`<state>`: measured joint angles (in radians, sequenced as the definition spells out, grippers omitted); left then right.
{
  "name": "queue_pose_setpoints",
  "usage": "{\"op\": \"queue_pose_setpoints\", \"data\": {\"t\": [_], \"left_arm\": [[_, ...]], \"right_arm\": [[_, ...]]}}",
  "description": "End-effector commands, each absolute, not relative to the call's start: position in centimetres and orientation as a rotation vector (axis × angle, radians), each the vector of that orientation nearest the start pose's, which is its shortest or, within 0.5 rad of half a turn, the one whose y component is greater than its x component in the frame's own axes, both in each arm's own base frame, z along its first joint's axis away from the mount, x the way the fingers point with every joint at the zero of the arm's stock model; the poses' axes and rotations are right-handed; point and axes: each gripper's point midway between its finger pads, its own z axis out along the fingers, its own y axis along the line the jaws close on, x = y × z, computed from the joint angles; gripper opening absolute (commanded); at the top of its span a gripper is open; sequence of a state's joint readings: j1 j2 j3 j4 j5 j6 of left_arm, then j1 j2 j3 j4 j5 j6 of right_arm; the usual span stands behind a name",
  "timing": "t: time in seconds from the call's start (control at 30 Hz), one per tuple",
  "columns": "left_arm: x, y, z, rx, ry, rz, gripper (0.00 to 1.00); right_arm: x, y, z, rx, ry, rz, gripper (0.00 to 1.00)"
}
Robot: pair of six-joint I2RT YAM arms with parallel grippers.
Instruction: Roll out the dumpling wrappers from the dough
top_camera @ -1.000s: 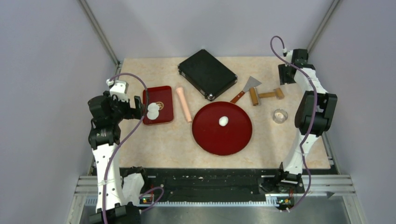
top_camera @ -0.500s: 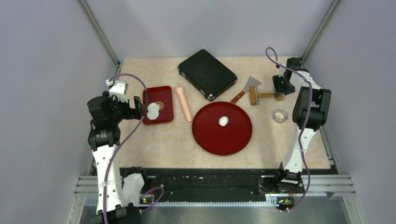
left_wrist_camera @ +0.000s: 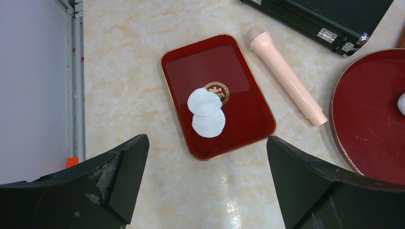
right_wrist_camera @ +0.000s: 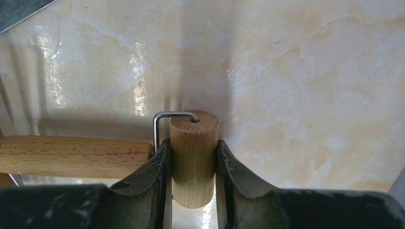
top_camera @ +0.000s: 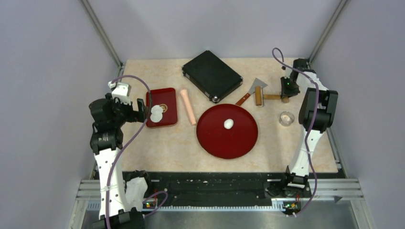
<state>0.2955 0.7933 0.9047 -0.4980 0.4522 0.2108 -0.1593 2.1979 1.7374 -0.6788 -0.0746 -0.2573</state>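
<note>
The table (top_camera: 167, 148) has a beige surface with a marble pattern, and plain grey walls (top_camera: 47, 71) close it on three sides. The dough (top_camera: 229, 124) is a small white ball lying on the round red plate (top_camera: 227, 148) in the middle. The right gripper (right_wrist_camera: 193, 162) is at the far right, and its fingers are pressed on the short end cylinder of the wooden roller (right_wrist_camera: 193, 157). I cannot say whether the roller rests on the table or is a little lifted. The dough is well apart from this roller, to its left and nearer to the arm bases. The left gripper (left_wrist_camera: 206, 140) is spread wide and holds nothing. It hangs above the red tray (left_wrist_camera: 248, 95), where two dumpling wrappers (left_wrist_camera: 206, 112) overlap.
</note>
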Motion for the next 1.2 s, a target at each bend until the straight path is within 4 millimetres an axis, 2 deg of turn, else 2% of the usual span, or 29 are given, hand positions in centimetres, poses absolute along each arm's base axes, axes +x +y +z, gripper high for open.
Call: {"op": "queue_pose_setpoints", "data": {"t": [0.0,0.1,0.2,0.3,0.4,0.57,0.7,0.83,1.0,1.07,1.17], "left_arm": [[28.5,0.8,28.2,0.234,1.842,-0.127,0.99],[29.2,0.2,29.9,0.267,1.818,-0.149,0.99],[30.3,-1.2,32.2,0.352,1.790,-0.163,0.99],[31.8,-3.8,35.9,0.458,1.733,-0.145,0.99],[32.5,-8.8,39.2,0.598,1.656,-0.217,0.99],[32.4,-18.3,43.6,0.795,1.528,-0.506,0.99],[31.4,-25.0,44.3,0.916,1.490,-0.690,0.99],[29.2,-30.5,42.8,1.032,1.506,-0.855,0.99],[27.4,-36.0,38.4,1.177,1.570,-0.895,0.99],[27.6,-37.6,36.2,1.218,1.611,-0.859,0.99],[28.4,-38.6,35.1,1.219,1.643,-0.823,0.99]], "right_arm": [[49.4,-7.1,9.1,-0.172,2.523,-0.067,0.00],[49.5,-6.4,16.4,-0.193,2.346,-0.107,0.00],[48.4,-4.5,23.6,-0.225,2.186,-0.103,0.00],[46.4,-2.0,29.1,-0.269,2.061,-0.060,0.00],[43.6,1.7,33.1,-0.353,1.956,0.036,0.00],[38.7,7.9,36.1,-0.530,1.823,0.237,0.00],[35.7,10.5,36.2,-0.601,1.763,0.369,0.00],[33.4,12.0,35.2,-0.659,1.744,0.464,0.00],[31.4,13.1,34.4,-0.730,1.725,0.544,0.00],[31.1,13.4,34.1,-0.749,1.724,0.564,0.00],[30.6,13.6,33.9,-0.777,1.719,0.574,0.00]]}}
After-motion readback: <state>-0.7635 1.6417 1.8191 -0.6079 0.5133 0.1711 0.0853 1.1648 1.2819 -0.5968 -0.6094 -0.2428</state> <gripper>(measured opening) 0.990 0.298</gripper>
